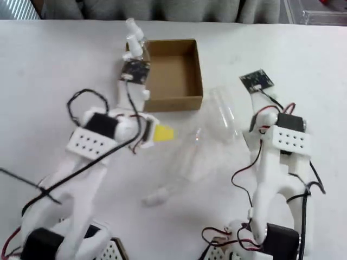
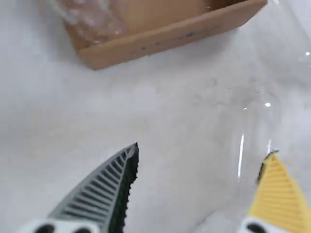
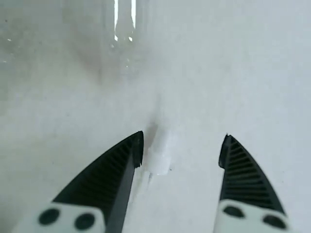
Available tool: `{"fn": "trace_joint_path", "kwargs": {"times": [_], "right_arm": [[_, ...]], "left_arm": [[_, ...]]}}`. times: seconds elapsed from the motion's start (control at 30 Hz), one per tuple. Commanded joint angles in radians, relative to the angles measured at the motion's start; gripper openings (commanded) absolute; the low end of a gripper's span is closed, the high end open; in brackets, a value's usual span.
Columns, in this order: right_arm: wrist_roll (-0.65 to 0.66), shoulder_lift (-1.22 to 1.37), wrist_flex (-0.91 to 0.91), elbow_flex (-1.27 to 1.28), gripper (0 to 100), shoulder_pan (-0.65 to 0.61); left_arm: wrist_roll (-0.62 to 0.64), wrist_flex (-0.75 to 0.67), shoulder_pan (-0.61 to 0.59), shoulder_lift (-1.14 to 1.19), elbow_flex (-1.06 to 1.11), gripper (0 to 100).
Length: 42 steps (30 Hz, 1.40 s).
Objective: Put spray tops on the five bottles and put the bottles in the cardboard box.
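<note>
Up close, right pincer [image 3: 182, 138] straddles a spray top [image 3: 158, 156], jaws apart.

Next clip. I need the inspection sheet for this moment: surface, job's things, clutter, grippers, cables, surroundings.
Surface: white table, no spills seen.
Job's things: cardboard box open. Three bottles, spray tops on, are along its left side, seemingly inside. Clear bottles lie on the table between the arms. A loose spray top lies on the table.
Clutter: nothing seen.
Grippers: left gripper open over the table, facing the box. Right gripper open, the loose spray top between its fingers.
Cables: black and red wires looped along both arms.
Surroundings: grey fabric beyond the far edge, and a clear container at the far right.
</note>
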Motion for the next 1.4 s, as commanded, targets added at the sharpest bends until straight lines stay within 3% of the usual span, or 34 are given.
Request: {"fn": "trace_joint_path", "kwargs": {"times": [0.0,0.3,0.47,0.67,1.13,1.2,1.3,1.37], "right_arm": [[-0.028,-0.025,0.008,-0.074,22.7,-0.064],[-0.028,0.228,0.005,-0.281,23.0,-0.125],[-0.029,0.437,0.064,-0.497,23.0,-0.156],[-0.092,0.650,0.117,-0.710,23.1,-0.203],[-0.091,1.041,0.186,-1.003,22.4,-0.257],[-0.091,1.069,0.200,-1.037,18.1,-0.254],[-0.098,1.082,0.257,-1.111,2.6,-0.245],[-0.100,1.081,0.306,-1.157,3.2,-0.243]], "left_arm": [[-0.081,0.011,-0.114,-0.189,0.143,37],[-0.232,0.009,-0.423,-0.481,0.465,37],[-0.270,-0.103,-0.529,-0.510,0.589,37],[-0.273,-0.236,-0.567,-0.510,0.667,37],[-0.273,-0.239,-0.570,-0.510,0.671,37],[-0.273,-0.239,-0.570,-0.510,0.671,37],[-0.273,-0.239,-0.570,-0.510,0.672,37],[-0.273,-0.239,-0.570,-0.510,0.672,37]]}}
